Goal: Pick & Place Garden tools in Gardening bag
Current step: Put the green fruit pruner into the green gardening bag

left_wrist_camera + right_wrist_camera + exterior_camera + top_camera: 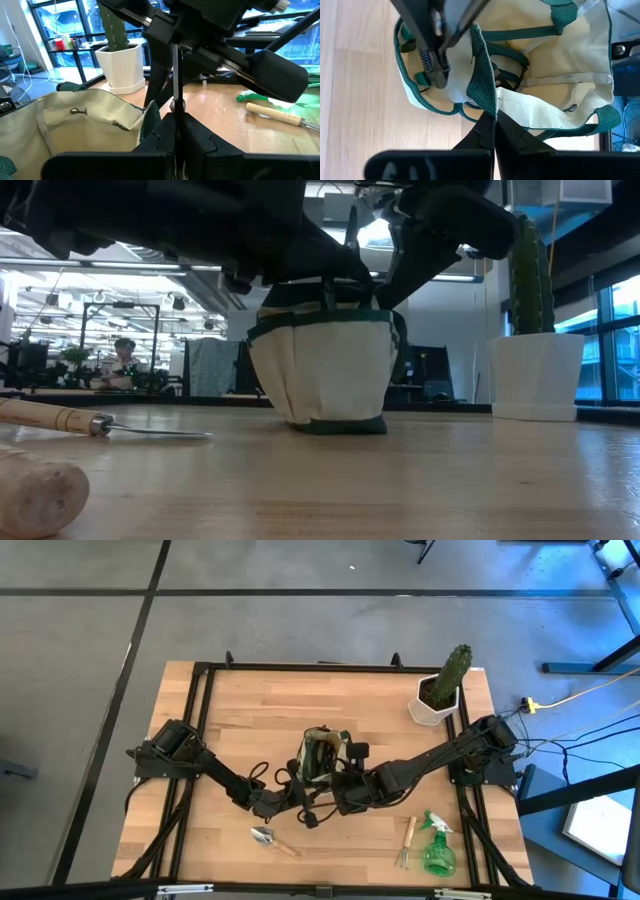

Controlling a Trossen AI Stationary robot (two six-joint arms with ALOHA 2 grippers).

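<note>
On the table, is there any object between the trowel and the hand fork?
No. In the high view the wood between the trowel and the hand fork is bare; the spray bottle lies beyond the fork.

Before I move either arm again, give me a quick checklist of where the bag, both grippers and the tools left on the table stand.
1. Right gripper shut on the gardening bag handle: ok.
2. Left gripper shut at the bag's rim, jaws together: ok; what it pinches: cannot tell.
3. Bag upright and open on the table: ok.
4. Trowel, hand fork and spray bottle bagged: not ok, all lie on the table.
5. Pruners inside the bag: cannot tell.
6. Cactus pot apart from both arms: ok.
</note>
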